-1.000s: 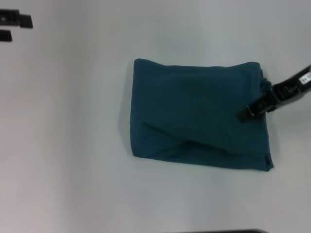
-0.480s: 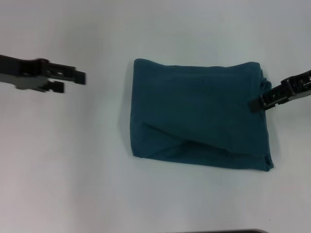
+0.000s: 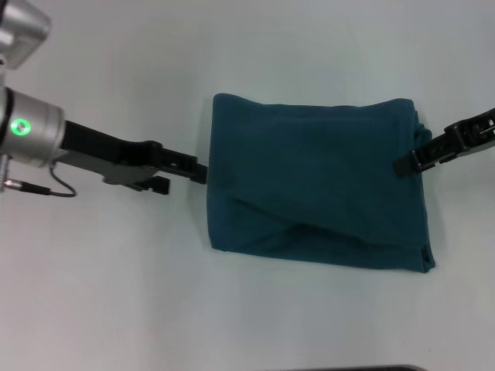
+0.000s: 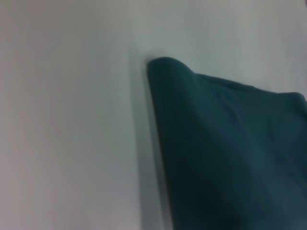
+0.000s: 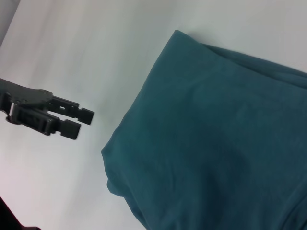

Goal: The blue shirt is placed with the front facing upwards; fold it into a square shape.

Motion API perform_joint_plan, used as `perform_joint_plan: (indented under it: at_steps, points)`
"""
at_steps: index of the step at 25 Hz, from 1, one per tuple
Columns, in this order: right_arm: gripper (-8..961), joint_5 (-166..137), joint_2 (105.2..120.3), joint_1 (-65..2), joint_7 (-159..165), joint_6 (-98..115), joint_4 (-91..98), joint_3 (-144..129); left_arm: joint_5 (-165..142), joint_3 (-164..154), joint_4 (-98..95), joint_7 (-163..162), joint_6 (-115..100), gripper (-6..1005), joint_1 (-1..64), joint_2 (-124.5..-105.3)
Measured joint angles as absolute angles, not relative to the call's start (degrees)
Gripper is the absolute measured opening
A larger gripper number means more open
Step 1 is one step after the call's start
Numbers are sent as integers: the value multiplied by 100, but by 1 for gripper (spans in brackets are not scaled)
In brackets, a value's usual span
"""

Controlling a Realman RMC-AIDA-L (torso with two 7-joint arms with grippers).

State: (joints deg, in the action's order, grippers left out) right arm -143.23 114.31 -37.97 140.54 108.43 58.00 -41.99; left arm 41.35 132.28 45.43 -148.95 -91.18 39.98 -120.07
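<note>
Teal-blue cotton dominates the scene: one blue shirt [image 3: 317,185], already folded into a roughly square bundle, lies flat on the white table [image 3: 116,294] a little right of centre. Its near edge runs slightly slanted, with a diagonal crease and a tucked layer showing at the near left corner. No lettering is visible on the upper face.

Two grippers are in play, one on each side of the single shirt. On the left, the left gripper [image 3: 184,172] reaches in low over the table, its fingertips right at the shirt's left edge, about midway along it. The right wrist view shows those two black fingers [image 5: 79,121] wide apart, with nothing between them and bare table between them and the cloth. On the right, the right gripper [image 3: 406,164] sits over the shirt's right edge, tip pointing inward above the fabric; it is not gripping, though whether its jaws are parted, I cannot tell.

Compared with half a second ago, the left arm has swept in a long way: it was well out to the left then, and now its tip has arrived at the shirt's edge, with the silver wrist and its green light in view. The right gripper has barely shifted. The shirt lies exactly as it did.
</note>
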Motion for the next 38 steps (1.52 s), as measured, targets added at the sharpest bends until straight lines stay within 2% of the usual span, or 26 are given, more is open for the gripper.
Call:
perform_joint_plan:
  at_steps: [9,23,32,38]
  points:
    - [579,-14315,11434,-3759,13986,10836,5800,-4188,4119,12968,4142,-14916,-8784,873,4378,-12286]
    - [579,-14310,11446,-3759,13983,10835,5801,-4200,4146,12632,3656,-15074,-8117,878,4830,-12389]
    - [580,-14308,11457,-3762,13966,10837,5800,-4155,4184,12702,4211,-15137,-8065,879,4560,-12362]
    - [580,-14311,11472,-3794,13967,10837,5801,-4177,4178,12627,3970,-15114,-7912,879,4651,-12380]
